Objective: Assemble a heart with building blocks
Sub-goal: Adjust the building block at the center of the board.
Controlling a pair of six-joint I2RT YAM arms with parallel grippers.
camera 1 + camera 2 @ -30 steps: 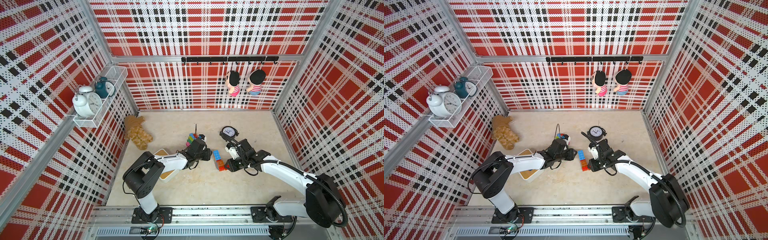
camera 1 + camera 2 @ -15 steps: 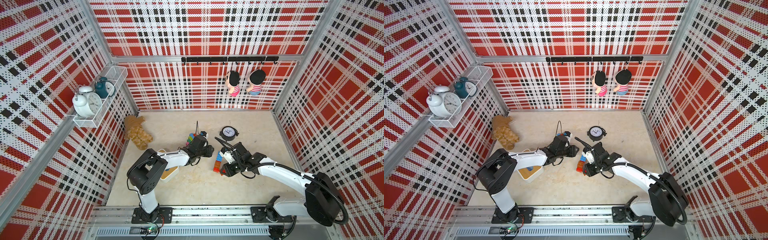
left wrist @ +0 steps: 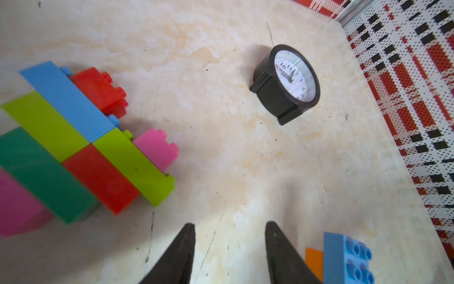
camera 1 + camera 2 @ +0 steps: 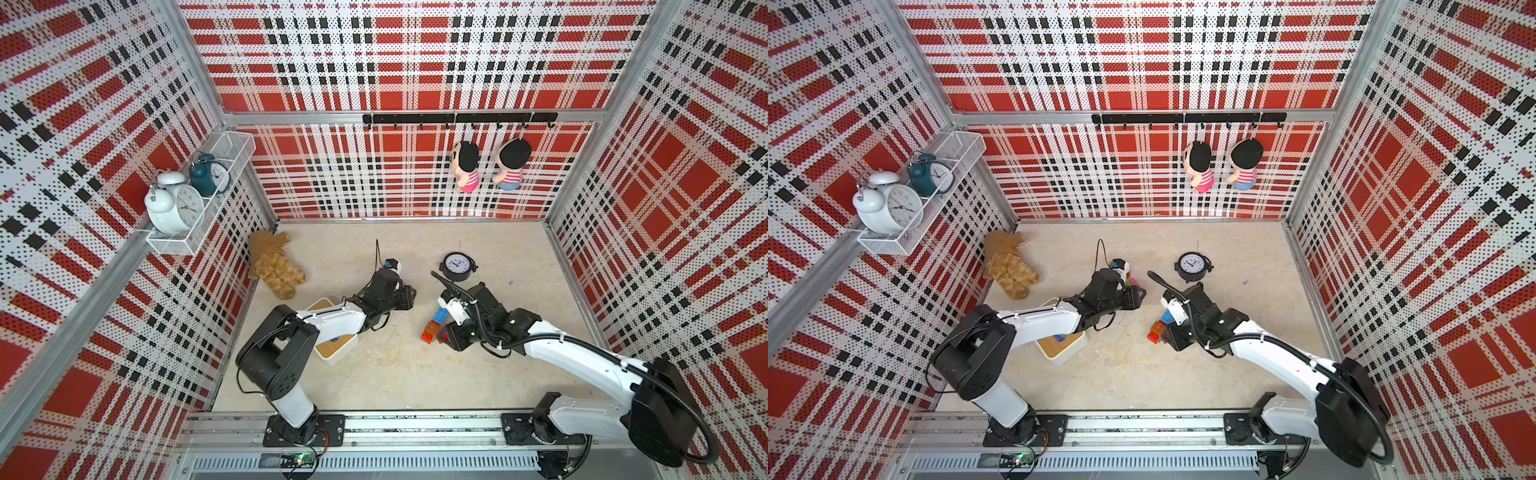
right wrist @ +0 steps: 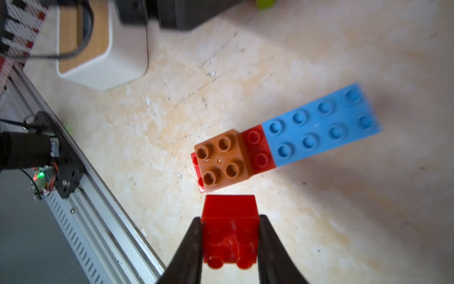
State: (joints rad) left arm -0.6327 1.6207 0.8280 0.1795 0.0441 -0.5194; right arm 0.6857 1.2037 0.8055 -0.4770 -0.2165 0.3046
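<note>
Right wrist: red block (image 5: 230, 231) clamped between jaws.

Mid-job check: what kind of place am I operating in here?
Probably a staged robot test cell: plaid perforated wall panels, an aluminium mounting rail along the front, and props like the white alarm clock in a wire basket.

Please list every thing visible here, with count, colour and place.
block cluster: one, multicoloured, mid table
long block: one, blue, on table
small stack: one, brown on red, touching long block
held block: one, red, in right gripper
table clock: one, black, far table side
alarm clocks: two, white and teal, wall basket
dolls: two, black-haired, back wall
teddy bear: one, brown, far left corner
box: one, white, under left arm
left gripper: one, black, open, empty
right gripper: one, black, shut on held block
</note>
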